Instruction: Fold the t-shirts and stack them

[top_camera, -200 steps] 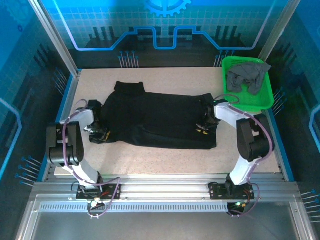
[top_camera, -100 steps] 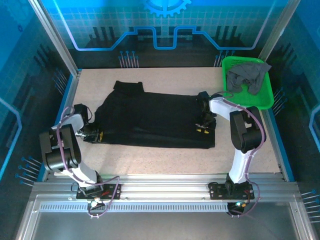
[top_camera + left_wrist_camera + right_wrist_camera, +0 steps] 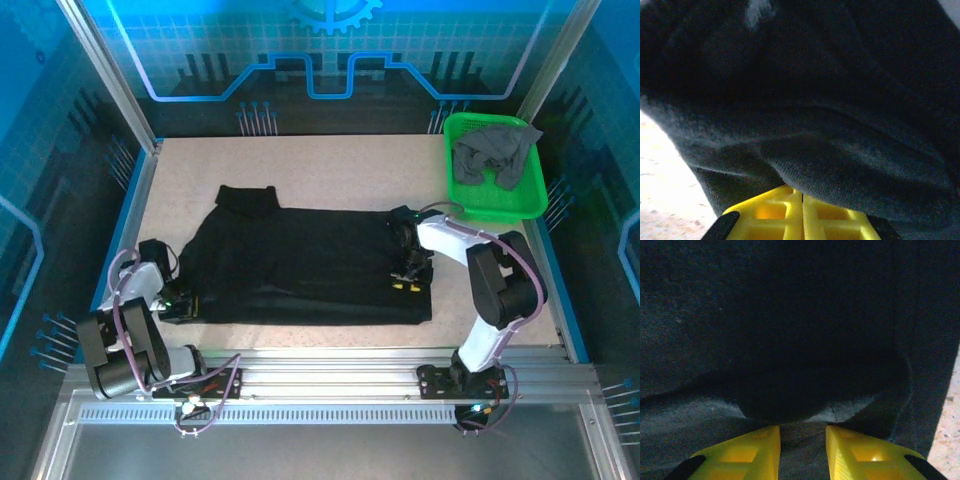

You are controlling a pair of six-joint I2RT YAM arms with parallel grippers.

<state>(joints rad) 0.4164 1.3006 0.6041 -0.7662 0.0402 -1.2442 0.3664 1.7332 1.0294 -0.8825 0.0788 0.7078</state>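
The black t-shirt (image 3: 310,265) lies spread flat in the middle of the bench (image 3: 330,160). The left pincer (image 3: 180,300) is clenched on its left edge. The right pincer (image 3: 407,282) sits on its right part, yellow fingers (image 3: 750,450) parted with slack cloth between them. The overhead view also shows a dark grey t-shirt (image 3: 495,150) crumpled in the green basket (image 3: 500,203) at the far right. The left wrist view shows a fold bunched over the shut fingertips (image 3: 775,207).
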